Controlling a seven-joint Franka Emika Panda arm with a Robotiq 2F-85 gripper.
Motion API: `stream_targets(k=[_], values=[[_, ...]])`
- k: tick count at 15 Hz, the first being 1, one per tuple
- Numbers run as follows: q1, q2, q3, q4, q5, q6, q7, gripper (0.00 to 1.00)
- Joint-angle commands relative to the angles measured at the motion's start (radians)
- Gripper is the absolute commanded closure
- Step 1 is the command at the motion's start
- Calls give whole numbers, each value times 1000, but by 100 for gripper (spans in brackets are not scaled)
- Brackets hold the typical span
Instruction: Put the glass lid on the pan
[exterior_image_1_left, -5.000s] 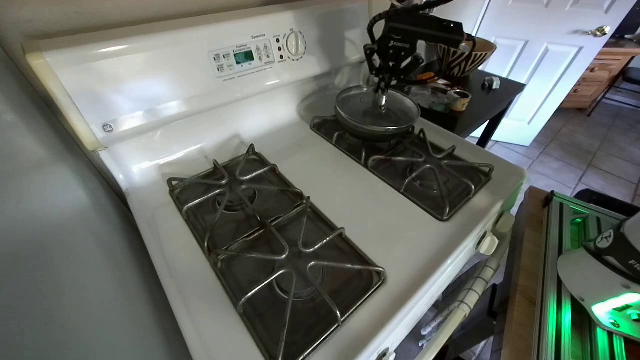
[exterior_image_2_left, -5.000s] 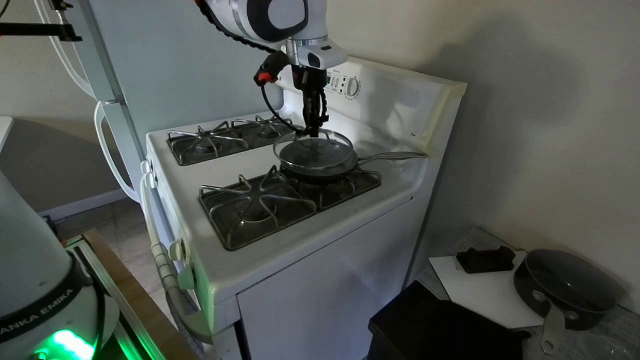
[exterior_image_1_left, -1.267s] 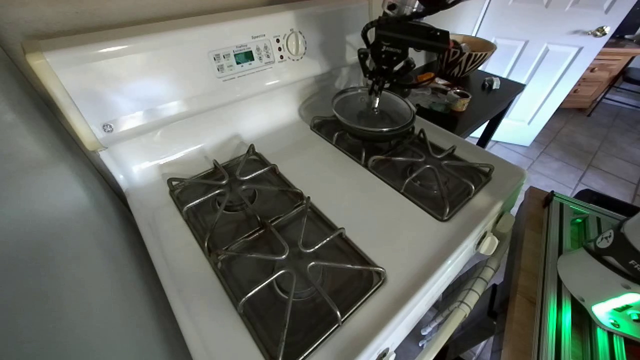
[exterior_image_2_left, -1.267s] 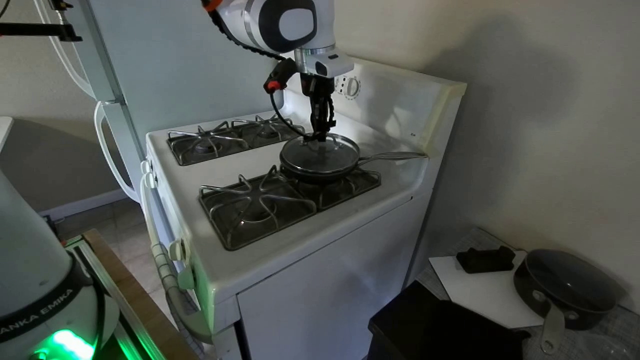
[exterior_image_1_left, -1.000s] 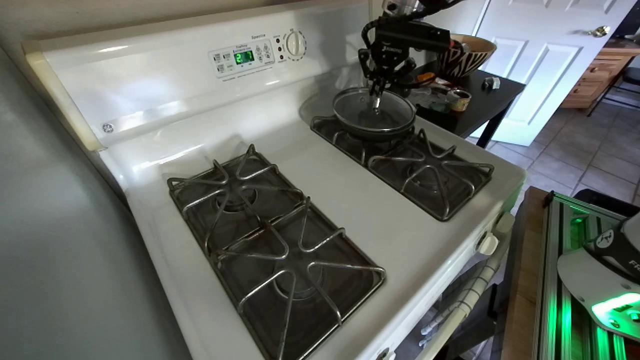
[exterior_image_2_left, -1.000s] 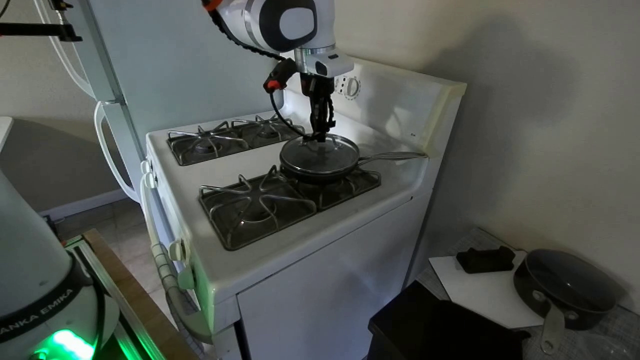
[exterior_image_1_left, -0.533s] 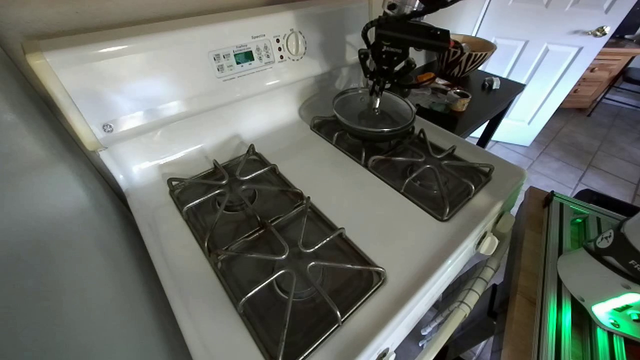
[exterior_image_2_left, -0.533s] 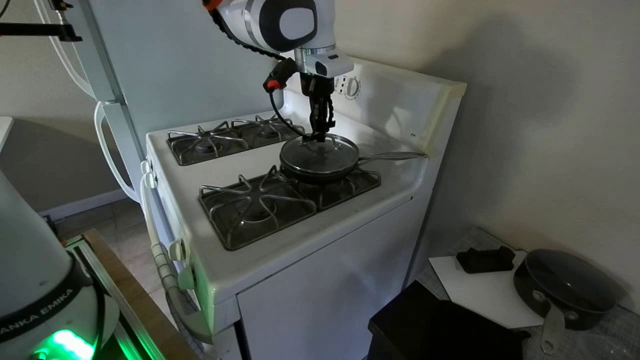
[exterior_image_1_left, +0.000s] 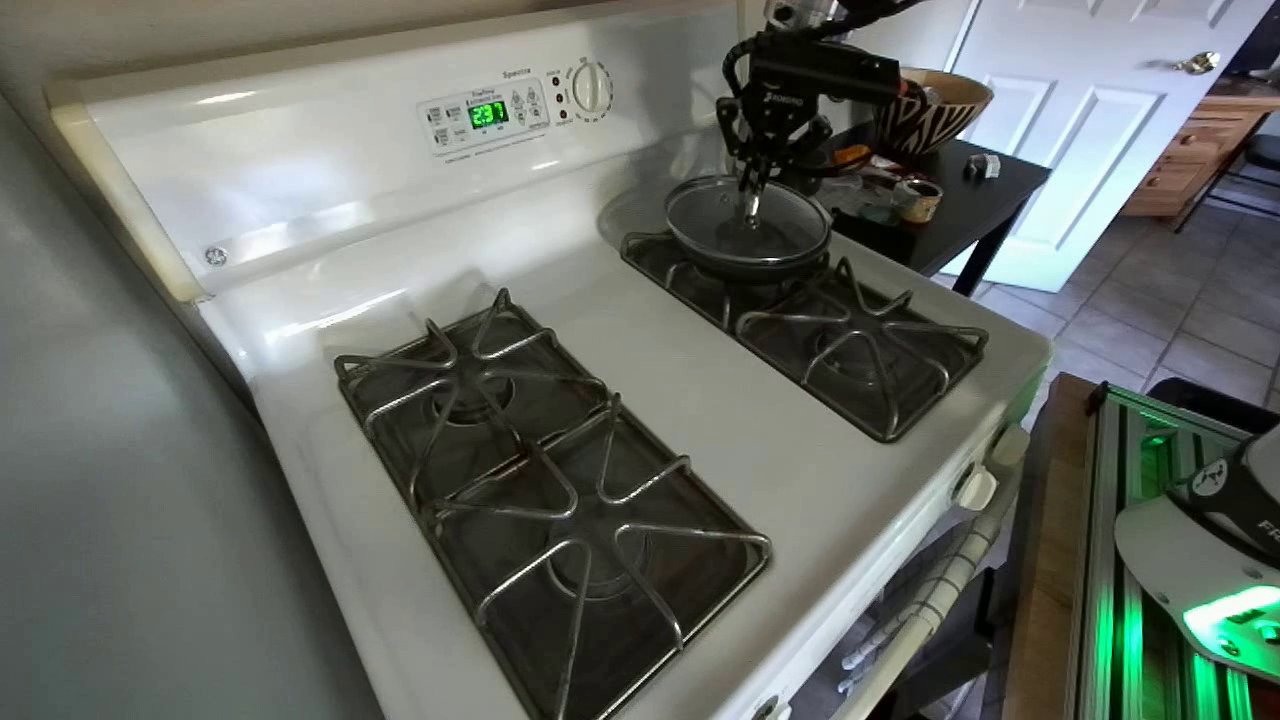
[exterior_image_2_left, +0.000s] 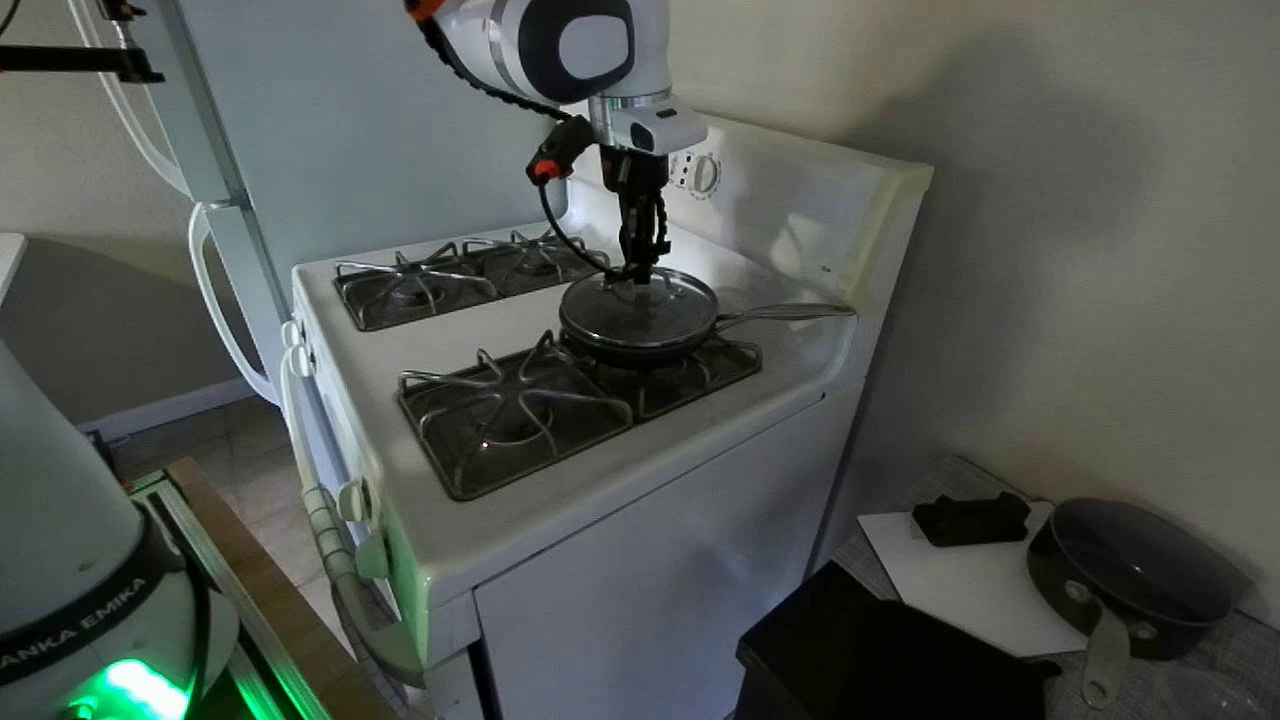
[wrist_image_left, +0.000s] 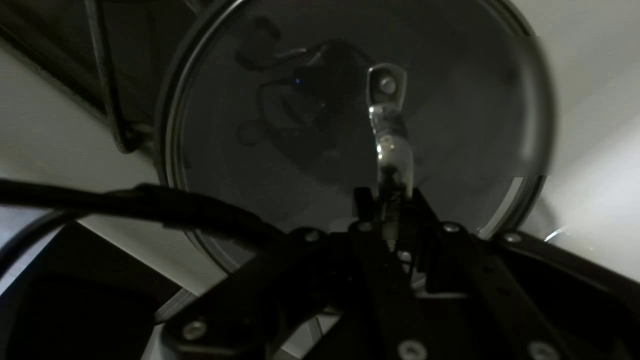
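The glass lid (exterior_image_1_left: 705, 222) is a round clear disc with a metal rim and a metal strap handle. It lies about level on the dark pan (exterior_image_1_left: 765, 268), with its rim along the pan's rim. The lid (exterior_image_2_left: 625, 315) and the pan (exterior_image_2_left: 650, 353) also show in an exterior view, with the pan handle pointing toward the stove's back corner. My gripper (exterior_image_1_left: 755, 180) is right above the lid's middle. In the wrist view the gripper (wrist_image_left: 387, 200) is shut on the strap handle of the lid (wrist_image_left: 310, 170). The pan's inside is dim through the glass.
The pan stands on a rear burner grate beside another grate (exterior_image_2_left: 500, 415). The back panel (exterior_image_1_left: 340, 140) rises close behind. A black table (exterior_image_1_left: 985, 205) with a patterned bowl (exterior_image_1_left: 960, 105) and small items is beyond the stove. A second pot (exterior_image_2_left: 1130, 570) stands off the stove.
Since five seconds ago the lid has moved slightly toward the stove's back and come down from a tilted, offset pose to lie flat on the pan. Over the last second the arm is still.
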Motion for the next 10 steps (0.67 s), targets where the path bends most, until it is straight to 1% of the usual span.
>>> stream_targets(k=[1,4,6,10], values=[[9,5,1,-10,-3,30,14,97],[9,5,2,-12,2,34,9,97],[10,6,1,-19,-17,54,14,97],[12,-10,1,-38,-29,76,-15,97]])
